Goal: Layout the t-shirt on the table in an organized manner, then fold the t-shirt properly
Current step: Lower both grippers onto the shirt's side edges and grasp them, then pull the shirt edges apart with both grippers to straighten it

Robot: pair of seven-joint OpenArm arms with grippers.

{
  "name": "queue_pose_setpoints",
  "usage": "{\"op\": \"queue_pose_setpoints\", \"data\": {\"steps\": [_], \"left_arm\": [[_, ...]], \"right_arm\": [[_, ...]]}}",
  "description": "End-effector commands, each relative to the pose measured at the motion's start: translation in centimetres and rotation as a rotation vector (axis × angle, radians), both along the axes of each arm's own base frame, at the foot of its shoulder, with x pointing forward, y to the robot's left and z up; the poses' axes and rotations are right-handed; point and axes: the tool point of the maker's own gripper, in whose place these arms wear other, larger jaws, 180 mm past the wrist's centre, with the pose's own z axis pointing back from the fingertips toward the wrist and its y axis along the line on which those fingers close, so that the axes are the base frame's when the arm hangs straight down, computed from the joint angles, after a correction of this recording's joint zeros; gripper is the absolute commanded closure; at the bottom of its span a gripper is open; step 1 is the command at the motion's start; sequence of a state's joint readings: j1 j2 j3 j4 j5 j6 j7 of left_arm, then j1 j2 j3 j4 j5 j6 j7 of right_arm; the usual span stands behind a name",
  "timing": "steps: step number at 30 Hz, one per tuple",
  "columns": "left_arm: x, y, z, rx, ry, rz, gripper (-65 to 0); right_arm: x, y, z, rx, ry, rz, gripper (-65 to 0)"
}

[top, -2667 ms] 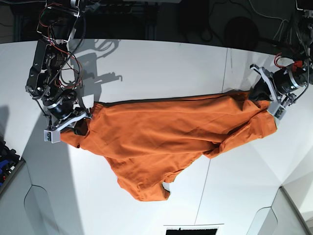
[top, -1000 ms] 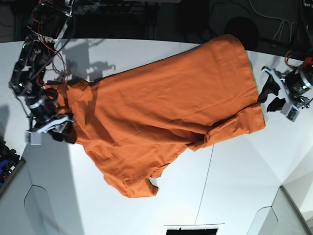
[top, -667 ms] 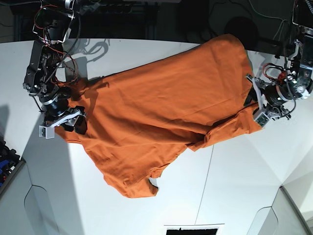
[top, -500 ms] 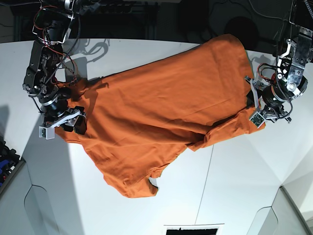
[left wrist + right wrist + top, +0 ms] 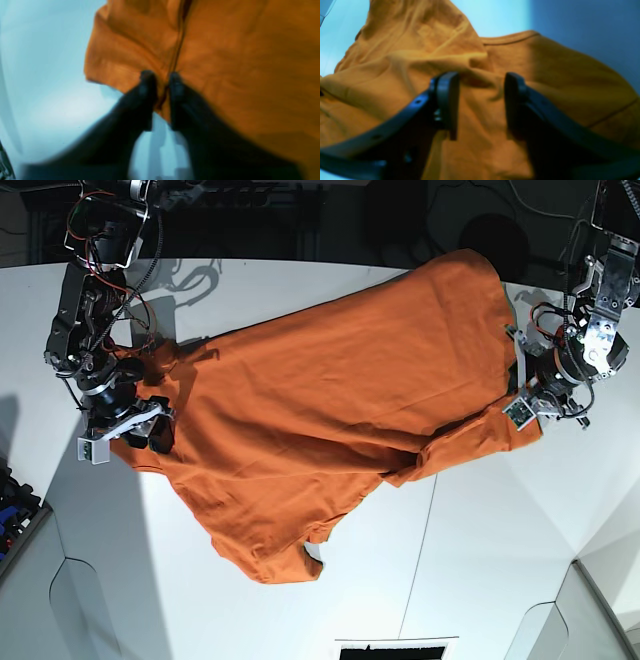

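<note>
Right at the left gripper (image 5: 161, 82), a ridge of the orange t-shirt (image 5: 330, 410) sits between the two dark fingertips (image 5: 148, 81), which stand almost together on a seam; this claw is closing on the cloth at its edge, with bare white table (image 5: 50, 100) just beside and beneath it.

The right gripper (image 5: 480, 100) stands with a clear gap between its jaws. Cloth lies under and ahead of it, a raised fold running between the fingertips, but the wrist view does not show the pads pressing on it; whether it holds anything I cannot tell.

Farther out from both claws, the base view shows the shirt spread on the table as a long slanted band, its long axis running roughly from the right gripper (image 5: 140, 430) to the left gripper (image 5: 530, 395), which sit at its opposite ends. A loose lobe hangs away toward the near table edge, well apart from either claw. Judging from this, the coming pull has to run along that axis, each arm drawing its own end outward.
</note>
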State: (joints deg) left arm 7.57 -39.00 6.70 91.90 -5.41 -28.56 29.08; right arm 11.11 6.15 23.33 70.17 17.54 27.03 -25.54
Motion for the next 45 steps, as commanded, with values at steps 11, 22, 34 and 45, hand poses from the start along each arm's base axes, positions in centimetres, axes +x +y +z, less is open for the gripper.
{"op": "queue_pose_setpoints", "data": {"steps": [11,22,34,45], "left_arm": [[4.9,3.7,5.1,0.074,-0.211,0.141,0.0],[7.8,9.3,5.2,0.087,-0.211,0.301,0.0],[8.4,9.9,4.0,-0.038,-0.105,0.354,0.0],[7.1,10.1,4.4,-0.171,-0.013,0.435,-25.7]], "right_arm": [[-0.2,-2.4,0.5,-0.058,-0.013,-0.025,0.0],[-1.0,-3.8,0.2,-0.011,0.015,-0.076,0.0],[-0.9,-3.8,3.4,0.042,-0.092,-0.094,0.0],[4.2,-4.4,10.7,0.049,-0.279,-0.133,-19.6]]}}
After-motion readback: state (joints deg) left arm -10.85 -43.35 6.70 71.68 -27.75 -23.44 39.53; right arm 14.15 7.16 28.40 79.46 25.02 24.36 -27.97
